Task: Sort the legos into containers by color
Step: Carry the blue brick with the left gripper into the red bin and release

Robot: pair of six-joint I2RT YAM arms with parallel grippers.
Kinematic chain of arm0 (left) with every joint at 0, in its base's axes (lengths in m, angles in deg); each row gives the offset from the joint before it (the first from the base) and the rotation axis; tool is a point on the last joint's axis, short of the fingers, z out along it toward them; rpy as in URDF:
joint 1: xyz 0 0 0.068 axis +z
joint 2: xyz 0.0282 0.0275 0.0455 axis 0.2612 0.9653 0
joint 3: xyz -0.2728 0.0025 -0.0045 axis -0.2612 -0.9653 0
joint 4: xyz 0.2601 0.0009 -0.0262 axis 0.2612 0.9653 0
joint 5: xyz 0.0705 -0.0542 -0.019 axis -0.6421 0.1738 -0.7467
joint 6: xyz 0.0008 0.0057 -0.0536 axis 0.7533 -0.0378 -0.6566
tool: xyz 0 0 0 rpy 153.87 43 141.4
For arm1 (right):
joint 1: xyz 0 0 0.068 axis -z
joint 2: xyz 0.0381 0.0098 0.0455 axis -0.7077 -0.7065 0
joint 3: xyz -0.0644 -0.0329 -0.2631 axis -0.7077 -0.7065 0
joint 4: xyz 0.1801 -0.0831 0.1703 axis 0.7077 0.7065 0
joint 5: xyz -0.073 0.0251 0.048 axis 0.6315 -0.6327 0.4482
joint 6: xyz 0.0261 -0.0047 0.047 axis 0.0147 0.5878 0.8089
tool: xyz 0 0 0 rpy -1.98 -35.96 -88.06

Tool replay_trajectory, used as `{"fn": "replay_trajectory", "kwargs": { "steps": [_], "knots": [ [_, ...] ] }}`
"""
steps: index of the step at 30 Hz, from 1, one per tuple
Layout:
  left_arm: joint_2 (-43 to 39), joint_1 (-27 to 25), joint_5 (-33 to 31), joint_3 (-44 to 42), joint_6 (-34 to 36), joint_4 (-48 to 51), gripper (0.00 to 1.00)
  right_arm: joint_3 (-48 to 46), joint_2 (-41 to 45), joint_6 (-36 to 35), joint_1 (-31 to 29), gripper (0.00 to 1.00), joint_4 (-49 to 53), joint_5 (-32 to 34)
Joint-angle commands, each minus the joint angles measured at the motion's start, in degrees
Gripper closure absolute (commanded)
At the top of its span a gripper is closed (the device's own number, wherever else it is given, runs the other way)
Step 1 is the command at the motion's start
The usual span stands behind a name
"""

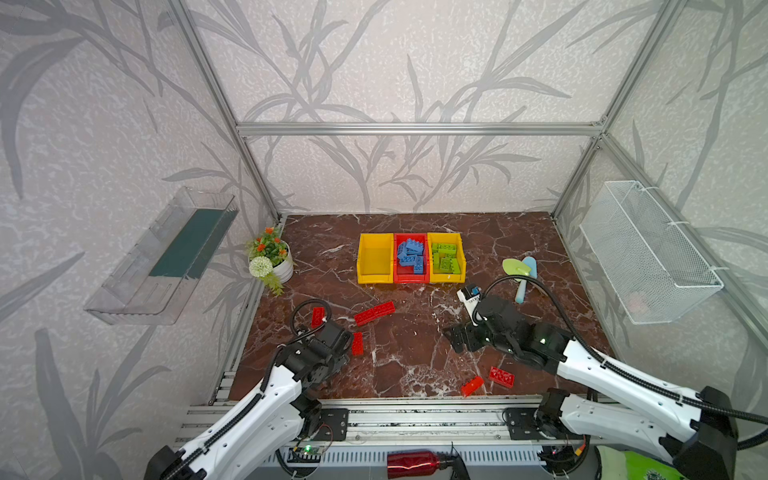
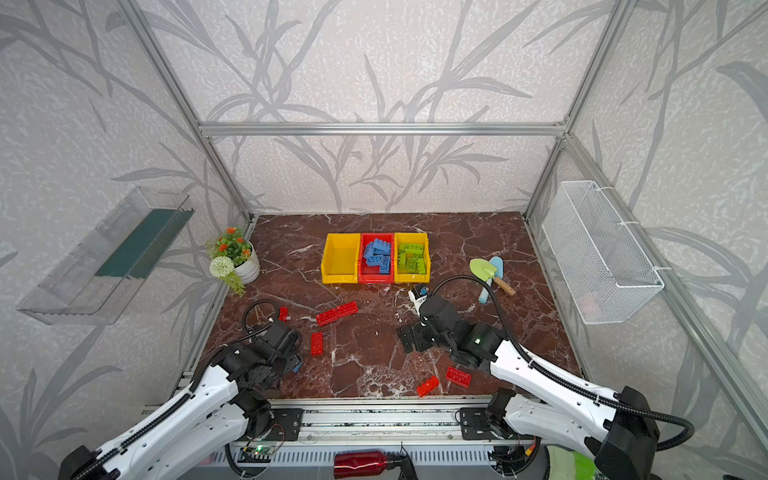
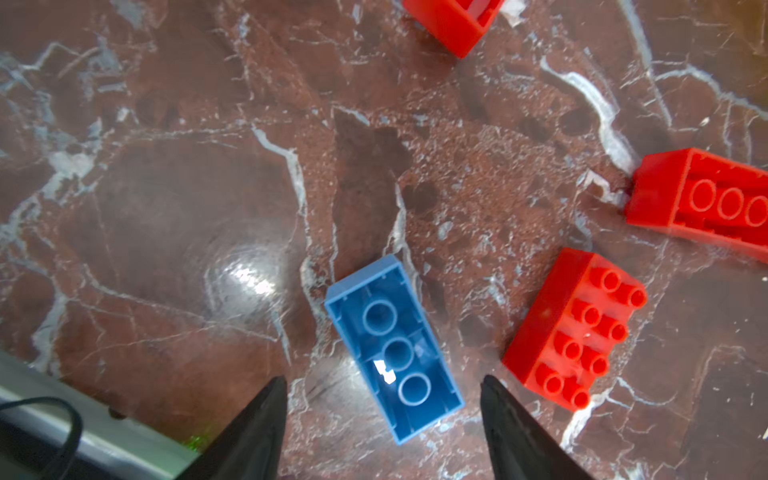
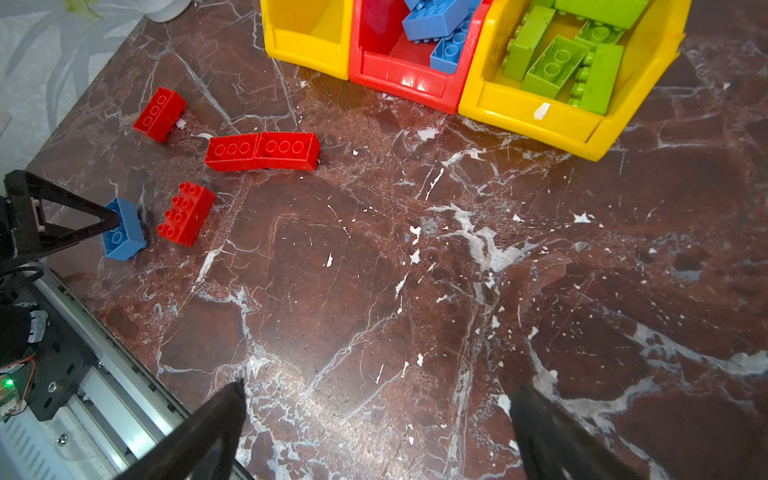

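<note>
Three bins stand in a touching row toward the rear of the marble-patterned counter (image 1: 415,345). In both top views the left yellow bin (image 1: 375,277) shows only its own yellow floor. The red bin (image 1: 411,280) in the middle holds a heap of blue bricks (image 1: 410,254), and the right yellow bin (image 1: 446,278) holds the green bricks (image 1: 446,258).

Six red pieces lie loose on the counter:
- a lone red brick (image 1: 318,316), partly behind the left arm's cable;
- a pair of red bricks (image 1: 374,313) set end to end, hollow sides up;
- a studded red brick (image 1: 357,343), studs up, just beside the left arm's wrist;
- two front red bricks (image 1: 472,385) near the front edge, below the right arm.

The left pincer (image 3: 382,380) has its jaws apart. Its black fingers (image 3: 266,415) stand on either side of a loose blue brick (image 3: 395,353), which lies hollow side up on the counter. In the left wrist view a strip of counter shows between each finger and the brick, so no contact is observed. In the right wrist view one finger overlaps the brick and contact cannot be judged there. The studded red brick lies just beside the loose blue brick, not touching it.

The right pincer (image 4: 378,386) has its jaws wide apart with only bare counter between them, well apart from every brick.

A flower pot (image 1: 278,266) stands at the left rear edge of the counter. Two toy shovels (image 1: 519,270) lie to the right of the bins.
</note>
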State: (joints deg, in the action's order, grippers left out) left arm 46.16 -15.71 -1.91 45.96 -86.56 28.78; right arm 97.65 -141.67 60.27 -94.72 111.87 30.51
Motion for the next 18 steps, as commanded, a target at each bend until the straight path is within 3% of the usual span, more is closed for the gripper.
{"fn": "replay_trajectory", "kwargs": {
  "steps": [1,8,13,18],
  "knots": [
    [3.59,0.54,-1.98,1.29,-0.09,-2.63,0.26,-0.60,1.51,0.17,-0.34,0.01,1.02,1.60],
    [11.34,3.08,-2.26,0.42,2.88,-6.60,0.32,-1.48,1.47,0.13,-0.34,0.01,0.76,2.04],
    [13.04,4.60,-1.67,0.56,4.69,-7.58,0.56,-1.68,1.30,-0.65,-0.34,0.01,0.76,3.18],
    [15.89,5.28,-1.65,3.16,6.81,-6.87,0.65,-1.55,0.70,-1.06,-0.20,0.01,-0.15,3.47]
  ]
}}
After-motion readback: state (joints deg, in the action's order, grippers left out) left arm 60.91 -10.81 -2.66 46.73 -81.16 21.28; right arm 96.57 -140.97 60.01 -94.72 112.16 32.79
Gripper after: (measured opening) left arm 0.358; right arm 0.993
